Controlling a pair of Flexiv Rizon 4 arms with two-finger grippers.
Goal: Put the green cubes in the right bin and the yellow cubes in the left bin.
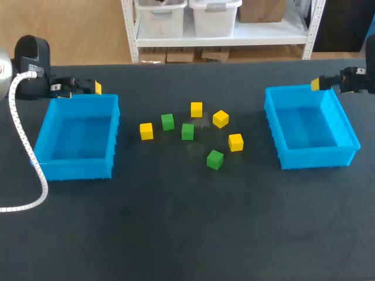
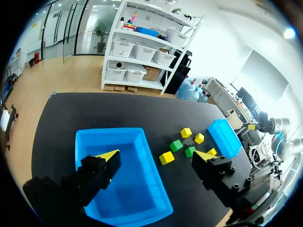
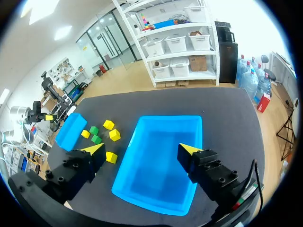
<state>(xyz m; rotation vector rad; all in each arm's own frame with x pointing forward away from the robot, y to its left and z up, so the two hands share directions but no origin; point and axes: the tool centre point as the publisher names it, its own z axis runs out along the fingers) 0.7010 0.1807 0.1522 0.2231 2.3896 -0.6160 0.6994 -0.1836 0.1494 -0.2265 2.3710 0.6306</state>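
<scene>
Four yellow cubes (image 1: 146, 131) and three green cubes (image 1: 167, 122) lie between two blue bins (image 1: 73, 168)

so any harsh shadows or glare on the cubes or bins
Head view: the cubes throw only faint, soft shadows on the dark table, with no glare. Left wrist view: the left bin is evenly lit inside. Right wrist view: the right bin has a slightly paler patch on its floor, nothing washed out.
</scene>
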